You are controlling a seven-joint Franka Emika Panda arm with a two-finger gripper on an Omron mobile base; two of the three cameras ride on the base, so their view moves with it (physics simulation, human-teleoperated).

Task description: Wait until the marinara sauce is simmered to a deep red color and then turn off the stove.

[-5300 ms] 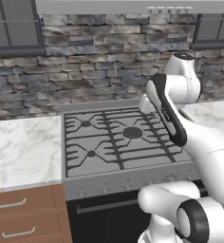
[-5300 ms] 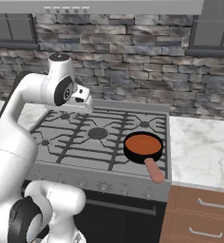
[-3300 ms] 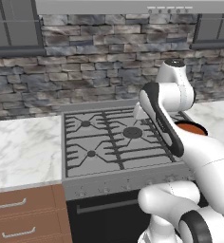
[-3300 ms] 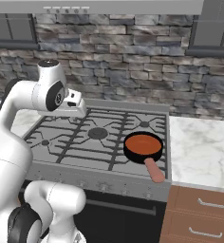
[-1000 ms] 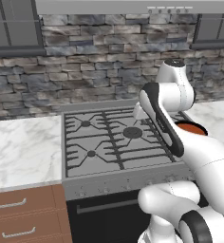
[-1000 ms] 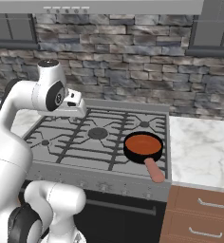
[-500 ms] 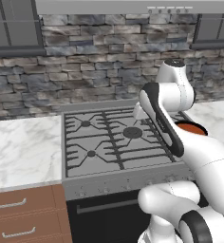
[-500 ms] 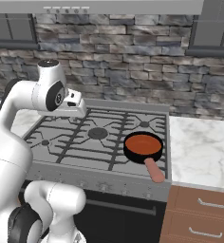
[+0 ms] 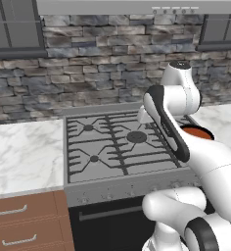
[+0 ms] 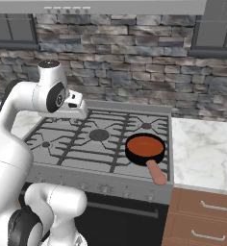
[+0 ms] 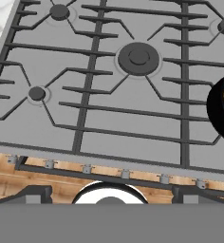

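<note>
- Nearest, in the hand view, the dark tips of the jaws [image 11: 107, 195] rise at 6 o'clock, set wide apart and holding nothing; between them and the grates runs the row of knobs [image 11: 125, 174] on the front edge of the stove [image 11: 109, 128].
- Next out, in the right base view, the stove [image 10: 67, 158] shows its grey top, dark grates and black oven door [image 10: 120, 222] below; brown drawers [image 10: 202, 211] sit at 4 o'clock of it.
- On the front right burner stands the black skillet [image 10: 144, 149], its handle [image 10: 155, 173] pointing to 5 o'clock toward the stove's front edge.
- Inside the skillet lies the marinara sauce [image 10: 144, 144], a smooth orange-red disc ringed by the black rim; in the left base view a sliver of the marinara sauce [image 9: 196, 132] peeks out at 3 o'clock behind the arm, and in the hand view the skillet [image 11: 222, 110] cuts in at 3 o'clock.
- Above the left half of the grates hangs the white hand [image 10: 77, 108], well apart from the skillet, which lies at 4 o'clock of it.
- Either side of the stove the marble table [image 10: 207, 144] runs out, bare where it shows; the table [image 9: 24, 157] is at 9 o'clock in the left base view.
- Farthest back are the stone wall [image 10: 130, 57], grey cabinets [image 10: 216, 29] and the hood [image 10: 110, 6]; no writing or brand can be read anywhere.
- Against the pictures of a second ago nothing has shifted: arm, skillet and sauce colour look the same.
</note>
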